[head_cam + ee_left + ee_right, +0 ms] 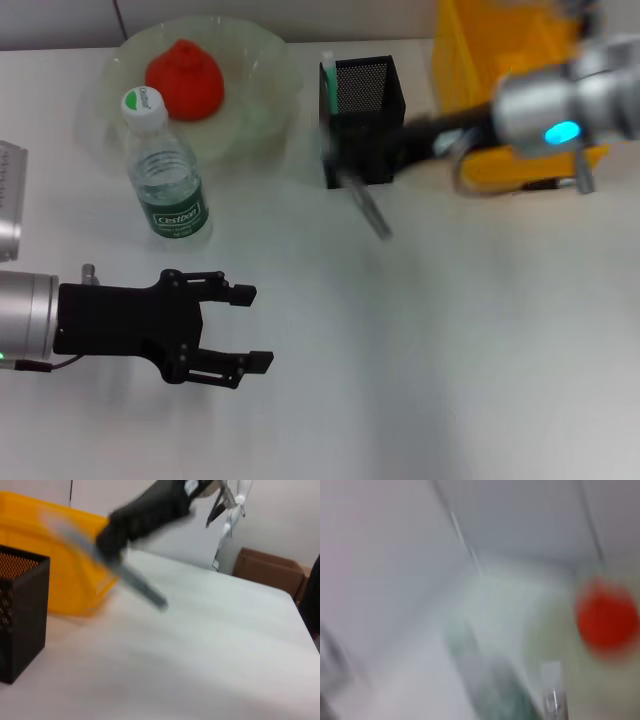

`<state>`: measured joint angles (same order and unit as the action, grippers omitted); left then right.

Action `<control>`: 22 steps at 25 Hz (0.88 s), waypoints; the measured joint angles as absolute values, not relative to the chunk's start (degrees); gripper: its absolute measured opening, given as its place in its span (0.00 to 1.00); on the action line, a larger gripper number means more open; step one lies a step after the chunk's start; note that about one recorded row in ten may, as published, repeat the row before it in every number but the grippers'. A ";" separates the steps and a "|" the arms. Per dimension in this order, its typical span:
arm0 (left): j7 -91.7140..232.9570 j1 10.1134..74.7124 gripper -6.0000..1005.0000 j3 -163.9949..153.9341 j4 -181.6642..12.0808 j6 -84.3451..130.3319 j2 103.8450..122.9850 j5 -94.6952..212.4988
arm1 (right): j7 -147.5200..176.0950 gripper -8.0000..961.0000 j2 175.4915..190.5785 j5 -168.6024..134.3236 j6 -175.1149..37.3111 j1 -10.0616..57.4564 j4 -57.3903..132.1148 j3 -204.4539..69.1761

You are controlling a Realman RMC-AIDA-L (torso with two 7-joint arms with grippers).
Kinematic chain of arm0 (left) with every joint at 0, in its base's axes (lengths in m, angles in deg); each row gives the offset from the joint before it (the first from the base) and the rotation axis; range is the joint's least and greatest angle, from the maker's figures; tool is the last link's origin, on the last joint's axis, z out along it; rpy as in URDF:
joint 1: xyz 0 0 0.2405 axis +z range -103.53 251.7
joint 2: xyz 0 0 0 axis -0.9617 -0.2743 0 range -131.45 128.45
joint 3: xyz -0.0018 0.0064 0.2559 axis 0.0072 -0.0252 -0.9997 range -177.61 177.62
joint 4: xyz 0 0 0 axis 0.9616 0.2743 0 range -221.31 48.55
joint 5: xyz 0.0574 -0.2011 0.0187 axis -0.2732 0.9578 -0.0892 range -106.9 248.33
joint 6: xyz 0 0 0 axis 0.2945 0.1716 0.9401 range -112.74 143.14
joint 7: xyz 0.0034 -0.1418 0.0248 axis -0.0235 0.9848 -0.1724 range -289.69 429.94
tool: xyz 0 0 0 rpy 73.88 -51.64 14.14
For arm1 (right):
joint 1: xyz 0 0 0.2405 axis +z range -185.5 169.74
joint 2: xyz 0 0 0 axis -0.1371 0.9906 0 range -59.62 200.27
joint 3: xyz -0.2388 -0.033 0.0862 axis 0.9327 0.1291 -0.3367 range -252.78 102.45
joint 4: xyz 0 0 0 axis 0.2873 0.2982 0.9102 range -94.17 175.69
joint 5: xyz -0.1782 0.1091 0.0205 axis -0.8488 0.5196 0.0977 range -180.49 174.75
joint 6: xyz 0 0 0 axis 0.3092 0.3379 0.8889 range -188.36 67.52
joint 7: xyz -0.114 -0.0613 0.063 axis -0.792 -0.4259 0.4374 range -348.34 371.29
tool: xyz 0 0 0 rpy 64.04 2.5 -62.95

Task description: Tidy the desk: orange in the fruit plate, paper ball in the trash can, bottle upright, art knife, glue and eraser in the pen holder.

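While the orange (186, 78) is sitting inside the pale-green fruit plate (262, 60) at the far left of the white desk (450, 340), the water bottle (163, 170) is standing upright just in front of that plate, its white cap with a green top pointing up. To the right of the plate, the black mesh pen holder (363, 115) is standing on the desk with a pale green-and-white stick showing in its left corner, and the yellow trash can (490, 60) is resting beyond it at the far right. Reaching in from the right side, the right gripper (352, 160) is hanging just in front of the pen holder, pinching a slim grey art knife (370, 212) that is slanting down toward the tabletop; the left wrist view is showing the same blade (140, 585) tilted below the dark fingers, with the holder (22, 612) and the bin (60, 575) close behind. Nearer the robot on the left, the left gripper (245, 325) is hovering low over bare desk with its jaws spread apart and nothing between them. Neither the paper ball nor the eraser is showing in any view.
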<state>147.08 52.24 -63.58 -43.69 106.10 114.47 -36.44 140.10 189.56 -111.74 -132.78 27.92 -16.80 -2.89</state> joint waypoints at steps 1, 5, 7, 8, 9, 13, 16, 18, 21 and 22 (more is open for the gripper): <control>146.96 52.26 0.84 -63.07 -43.70 106.45 114.64 -36.47 | 134.11 0.16 189.45 -104.03 -133.93 26.86 -12.72 -7.72; 146.75 52.37 0.84 -61.40 -43.74 107.38 115.27 -36.41 | 110.88 0.15 189.18 -83.67 -136.75 26.31 5.87 -18.76; 146.72 52.43 0.84 -60.79 -43.76 107.58 115.52 -36.36 | 99.15 0.15 189.53 -75.83 -136.86 27.10 13.18 -20.24; 146.72 52.43 0.84 -60.55 -43.76 107.68 115.62 -36.36 | 92.00 0.15 189.83 -71.63 -136.37 27.92 16.84 -20.17; 146.70 52.43 0.84 -60.39 -43.76 107.80 115.91 -36.36 | 85.81 0.15 190.01 -68.12 -135.87 28.84 20.13 -20.06; 146.68 52.55 0.84 -60.33 -43.71 107.82 116.17 -36.35 | 67.26 0.16 190.22 -59.40 -134.21 33.67 30.59 -20.06; 146.54 52.59 0.84 -60.04 -43.81 107.83 116.28 -36.32 | 61.44 0.17 190.22 -58.42 -130.52 36.07 33.59 -20.07; 146.11 52.65 0.84 -59.41 -43.84 107.87 116.40 -36.13 | 61.07 0.18 190.22 -58.44 -128.55 36.49 33.92 -19.82; 145.63 52.75 0.84 -58.21 -43.85 108.08 116.64 -35.94 | 60.79 0.20 190.23 -58.45 -127.81 36.24 34.06 -18.21; 145.55 52.75 0.84 -57.90 -43.85 108.17 116.69 -35.93 | 61.06 0.20 190.20 -58.45 -127.82 35.75 33.88 -16.73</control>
<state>145.55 52.75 -57.90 -43.85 108.17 116.69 -35.93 61.06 190.20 -58.45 -127.82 35.75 33.88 -16.73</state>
